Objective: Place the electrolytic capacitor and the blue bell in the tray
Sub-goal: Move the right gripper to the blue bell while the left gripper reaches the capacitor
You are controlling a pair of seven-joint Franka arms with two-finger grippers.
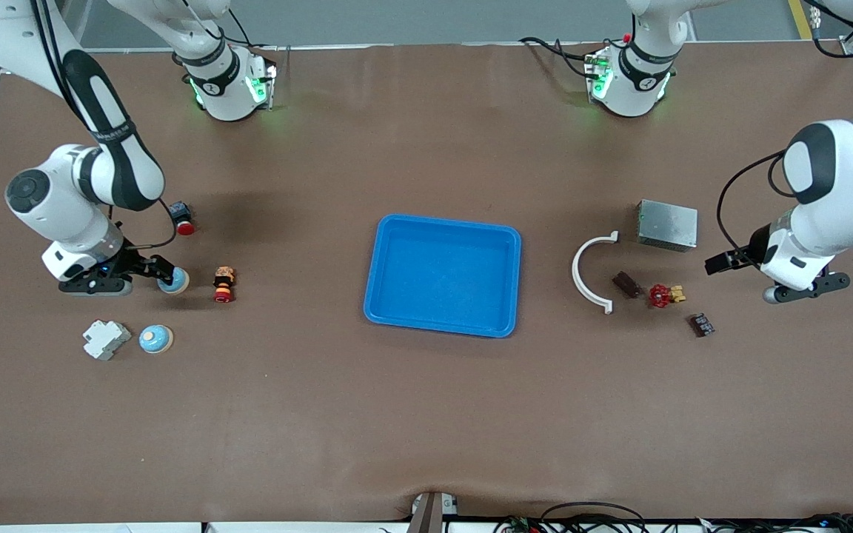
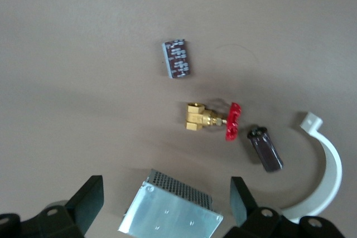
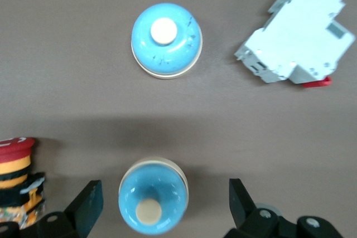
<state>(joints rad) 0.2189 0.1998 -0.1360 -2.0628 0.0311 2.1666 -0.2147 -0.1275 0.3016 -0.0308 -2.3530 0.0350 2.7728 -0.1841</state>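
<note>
My right gripper (image 3: pixel 162 207), jaws wide and empty, straddles a blue bell (image 3: pixel 153 195); I should centre, then lower. Left gripper (image 2: pixel 164 204) moves open, high up beside the metal box (image 2: pixel 170 210).

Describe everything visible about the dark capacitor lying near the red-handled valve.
The electrolytic capacitor is a small dark brown-purple cylinder with a glossy sleeve that looks like plastic and a darker end cap. It lies on its side on the brown table, between the white curved clip and the red-handled brass valve, touching neither. Nothing holds it.
</note>
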